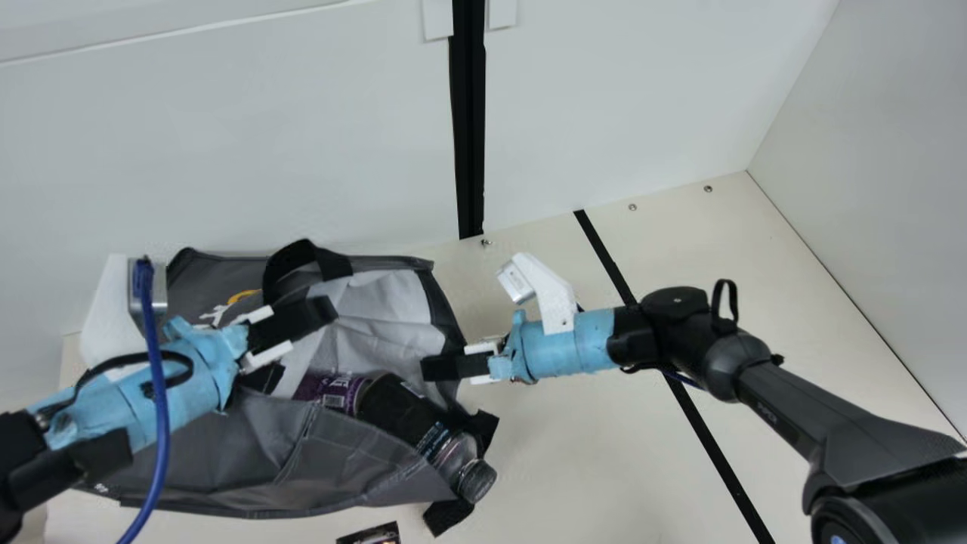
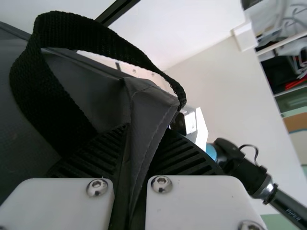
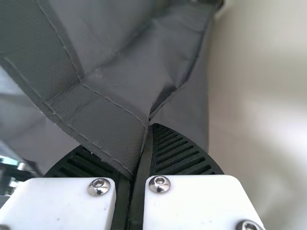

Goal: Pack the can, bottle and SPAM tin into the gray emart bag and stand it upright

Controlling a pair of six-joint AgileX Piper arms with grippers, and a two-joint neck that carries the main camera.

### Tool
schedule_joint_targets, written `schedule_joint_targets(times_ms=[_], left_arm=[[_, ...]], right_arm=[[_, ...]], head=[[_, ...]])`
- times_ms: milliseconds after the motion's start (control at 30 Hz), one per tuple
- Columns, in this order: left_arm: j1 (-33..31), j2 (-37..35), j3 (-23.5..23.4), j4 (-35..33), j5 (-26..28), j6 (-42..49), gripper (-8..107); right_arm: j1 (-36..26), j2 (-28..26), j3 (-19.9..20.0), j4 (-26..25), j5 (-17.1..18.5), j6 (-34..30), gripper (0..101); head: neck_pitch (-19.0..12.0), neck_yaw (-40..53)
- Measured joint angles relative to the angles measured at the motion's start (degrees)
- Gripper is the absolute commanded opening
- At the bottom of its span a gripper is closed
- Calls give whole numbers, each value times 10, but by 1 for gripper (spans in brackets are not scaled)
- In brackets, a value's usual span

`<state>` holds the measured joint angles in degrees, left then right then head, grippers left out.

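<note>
The gray bag (image 1: 272, 461) lies on its side with its mouth toward the right. Inside it are a purple can (image 1: 330, 391) and a dark bottle (image 1: 412, 412), whose capped end pokes out past the rim. My left gripper (image 1: 331, 308) is over the bag's upper part; in the left wrist view the left gripper (image 2: 144, 136) is shut on a fold of gray cloth (image 2: 148, 103) beside a black handle. At the bag's right edge is my right gripper (image 1: 427, 368); in the right wrist view the right gripper (image 3: 136, 143) pinches the stitched hem (image 3: 103, 129).
A small dark printed item (image 1: 370, 535) is cut off by the main view's bottom edge, below the bag; I cannot tell whether it is the SPAM tin. White walls (image 1: 642, 98) stand behind and at the right. A black strip (image 1: 702, 423) crosses the table beneath my right arm.
</note>
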<state>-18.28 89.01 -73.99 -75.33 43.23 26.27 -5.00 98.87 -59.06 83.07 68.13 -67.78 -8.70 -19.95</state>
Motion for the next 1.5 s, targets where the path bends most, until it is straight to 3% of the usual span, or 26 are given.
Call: schedule_joint_targets(times_ms=[100, 567, 867, 1133, 1500], left_arm=[[0, 0, -5, -19, -7, 3, -8], [-12, -10, -52, -42, -46, -29, -8], [-32, -22, -97, 23, -70, -103, -8], [-58, -49, -110, 77, -105, -164, -8], [-123, -108, -110, 222, -170, -289, -8]], right_arm=[[-11, -14, 5, 14, 18, 11, 0], [2, -87, 4, 95, 19, 77, 0], [-2, -140, -23, 131, 22, 134, 0], [-6, -182, -58, 139, 22, 181, 0], [-2, -248, -95, 136, 22, 239, 0]], head=[[0, 1], [0, 1], [0, 0], [0, 0], [-1, 0]])
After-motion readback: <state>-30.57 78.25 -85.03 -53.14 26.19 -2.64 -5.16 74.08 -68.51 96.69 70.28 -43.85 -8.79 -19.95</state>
